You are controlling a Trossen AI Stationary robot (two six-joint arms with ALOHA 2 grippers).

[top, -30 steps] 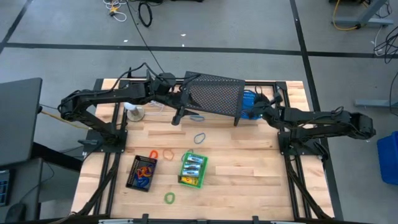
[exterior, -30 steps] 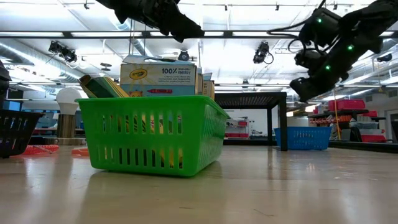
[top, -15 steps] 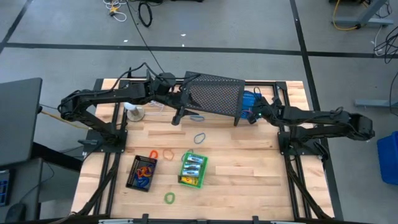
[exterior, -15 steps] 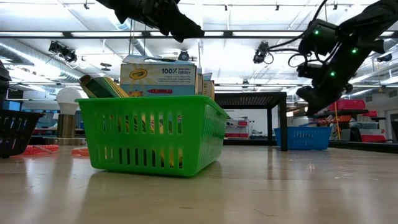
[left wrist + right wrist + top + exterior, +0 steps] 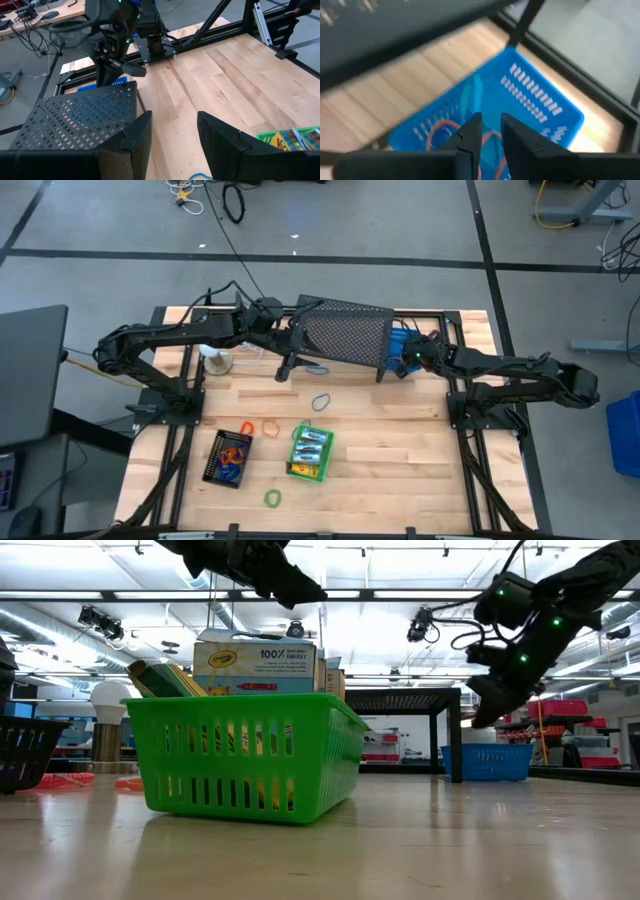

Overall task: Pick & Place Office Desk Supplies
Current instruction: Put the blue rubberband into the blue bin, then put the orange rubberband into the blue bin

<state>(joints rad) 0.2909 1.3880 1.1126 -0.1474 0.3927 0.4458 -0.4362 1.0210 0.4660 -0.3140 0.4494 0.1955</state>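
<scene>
While the right arm reaches in from its side along the far edge of the table, I see its right gripper [image 5: 408, 358] poised above the blue basket [image 5: 530, 102], fingers pointed down into it with only a narrow gap between them and nothing held that I can make out. Just below those fingertips, inside the basket, lie thin orange loops [image 5: 442, 131]. My left arm stretches out long and nearly level from the opposite side, elbow bent back near the table's edge, and the left gripper [image 5: 172, 132] hangs beside the black mesh stand [image 5: 345, 332], its two fingers parted to a moderate width and empty. In the left wrist view the mesh top sits right against the outer side of one finger, and bare wooden table [image 5: 235, 75] shows through the gap. Nearer to me than both grippers, well apart from them, the green basket [image 5: 310, 452] holds the crayon boxes [image 5: 255, 665], standing upright and poking above its rim. Just beside it sits a black tray [image 5: 228, 457] with orange and blue loops inside. An orange loop [image 5: 271, 426] lies between tray and basket, a blue loop [image 5: 321, 402] lies on the wood closer to the left gripper, and a green loop [image 5: 272, 498] rests near the front edge.
</scene>
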